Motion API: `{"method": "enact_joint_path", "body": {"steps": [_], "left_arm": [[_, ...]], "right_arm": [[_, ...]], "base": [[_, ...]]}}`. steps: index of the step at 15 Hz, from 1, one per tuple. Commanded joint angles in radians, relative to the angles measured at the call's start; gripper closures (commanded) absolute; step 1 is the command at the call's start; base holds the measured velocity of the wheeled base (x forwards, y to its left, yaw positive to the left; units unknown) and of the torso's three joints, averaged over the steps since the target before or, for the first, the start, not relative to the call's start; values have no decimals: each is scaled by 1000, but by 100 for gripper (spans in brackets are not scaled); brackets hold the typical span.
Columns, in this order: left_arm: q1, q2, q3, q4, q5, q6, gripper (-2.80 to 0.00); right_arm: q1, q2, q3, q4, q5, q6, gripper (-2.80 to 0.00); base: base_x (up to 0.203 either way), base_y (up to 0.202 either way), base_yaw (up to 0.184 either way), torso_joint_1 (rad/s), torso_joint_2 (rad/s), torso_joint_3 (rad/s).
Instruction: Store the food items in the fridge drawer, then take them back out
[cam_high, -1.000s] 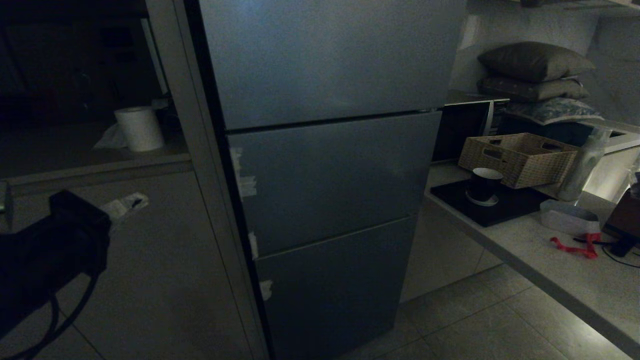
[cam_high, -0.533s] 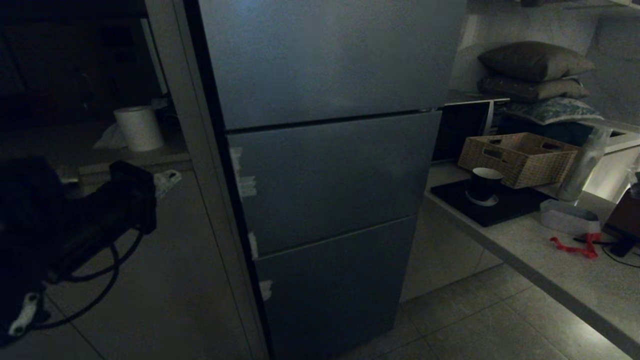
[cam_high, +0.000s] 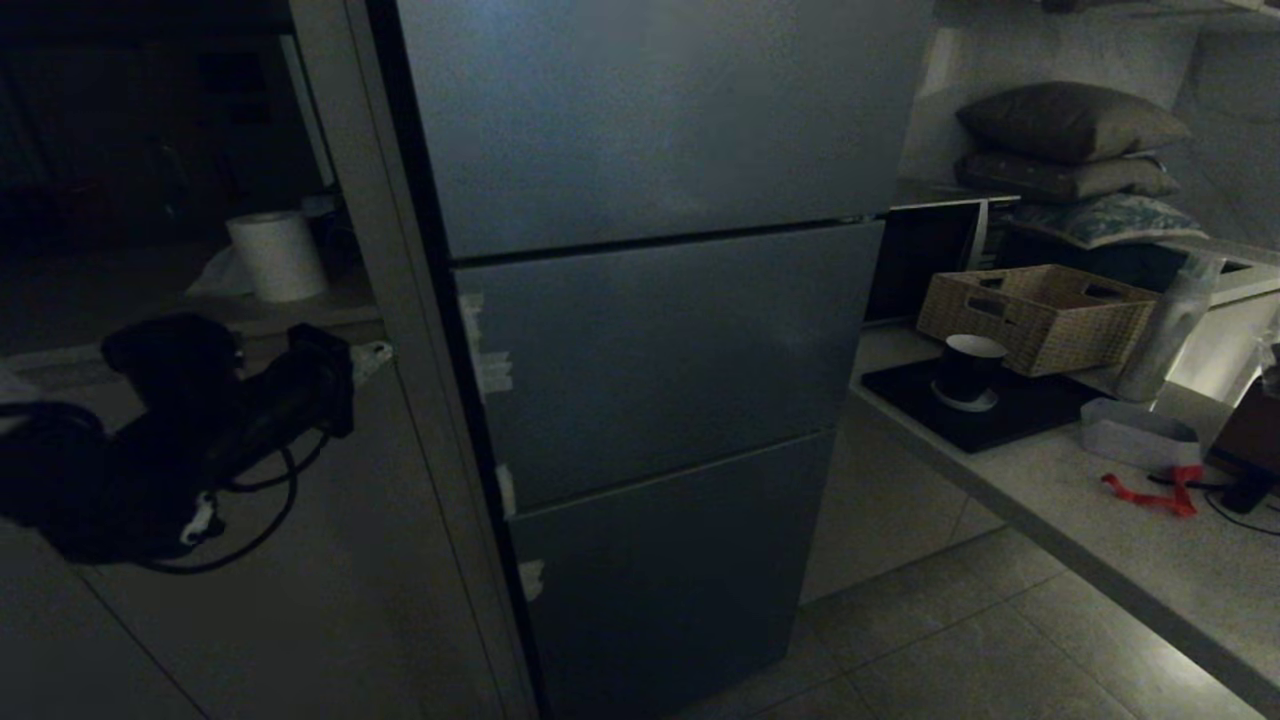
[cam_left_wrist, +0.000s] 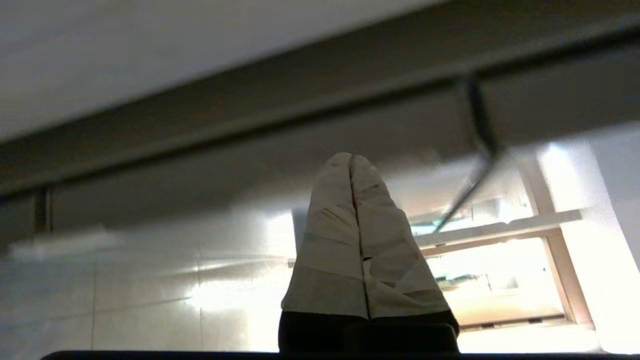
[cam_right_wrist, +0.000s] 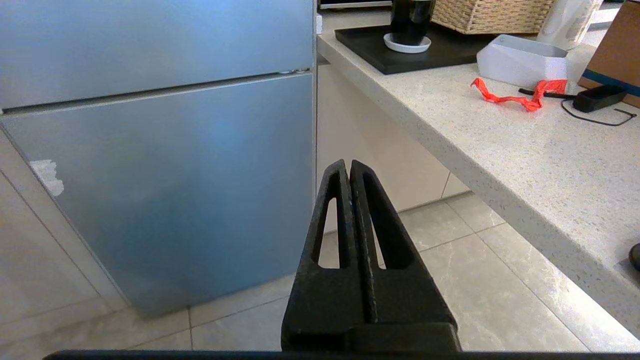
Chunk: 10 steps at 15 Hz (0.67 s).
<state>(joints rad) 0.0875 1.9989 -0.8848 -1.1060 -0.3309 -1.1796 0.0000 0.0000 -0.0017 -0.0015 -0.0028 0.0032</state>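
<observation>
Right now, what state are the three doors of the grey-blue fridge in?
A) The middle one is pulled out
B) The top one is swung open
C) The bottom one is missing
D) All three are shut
D: in the head view the fridge shows three flat door fronts sitting flush, with only thin seams between them and no drawer or shelf exposed.

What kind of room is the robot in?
Most likely a home kitchen: a tall three-door fridge stands beside a stone countertop that holds a dark cup on a tray and a wicker basket.
</observation>
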Motion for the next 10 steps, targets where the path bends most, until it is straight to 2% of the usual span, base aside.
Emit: {"method": "enact_joint_path", "body": {"steps": [1,5,10], "left_arm": [[4,105,-64,-13,-12,-8,0],[-36,144,-141,-18,-20,-8,0],[-65,144,-158,-22,-19,-8,0]], "right_arm": [[0,0,0,0,0,0,0],[0,0,0,0,0,0,0],[0,0,0,0,0,0,0]], "base": [[0,0,0,0,0,0],[0,0,0,0,0,0],[0,0,0,0,0,0]]}}
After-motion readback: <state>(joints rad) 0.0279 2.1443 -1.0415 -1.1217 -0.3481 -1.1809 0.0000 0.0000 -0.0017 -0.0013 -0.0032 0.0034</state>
